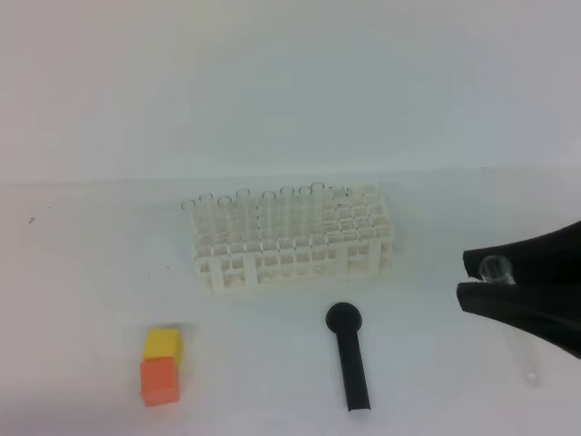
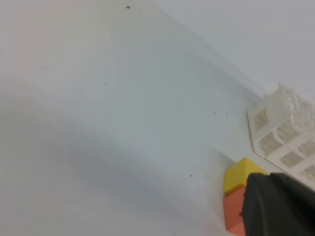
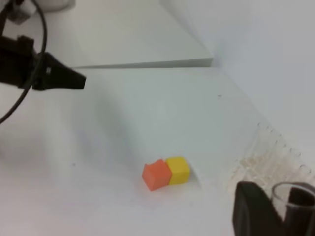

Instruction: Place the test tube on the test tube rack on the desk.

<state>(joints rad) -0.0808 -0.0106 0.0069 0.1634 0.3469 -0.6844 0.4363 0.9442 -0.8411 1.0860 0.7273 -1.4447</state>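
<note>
Pale white, flat counter (image 1: pixel 82 300) across all views. Near its middle in the high view, a white plastic lattice test tube rack (image 1: pixel 295 250), rectangular, with rows of small square holes and several clear glass tubes upright along its rear and left rows. Just in front of the rack, slightly right of centre, a black round-headed stick tool (image 1: pixel 349 359) lying flat, round head toward the rack. Front left, a yellow cube (image 1: pixel 162 342) touching an orange cube (image 1: pixel 159 381), well apart from the rack.

At the right edge of the high view, the black right gripper (image 1: pixel 487 277), jaws closed around a long, thin, clear glass test tube (image 1: pixel 496 269) near its round open rim. Tube hanging downward, its lower end (image 1: pixel 532 372) faintly visible below the gripper against the counter, whether touching it impossible to tell. Tube well to the right of the rack, not in any hole. In the right wrist view, the same open rim (image 3: pixel 290 194) between the dark jaws, rack blurred beyond, the two cubes farther off.

Left gripper (image 3: pixel 76 81) seen from the right wrist view as a dark pointed shape above the counter, jaws shut together on nothing. In the left wrist view, a black part of it at lower right, partly covering the orange cube, a corner of the rack beyond.
</note>
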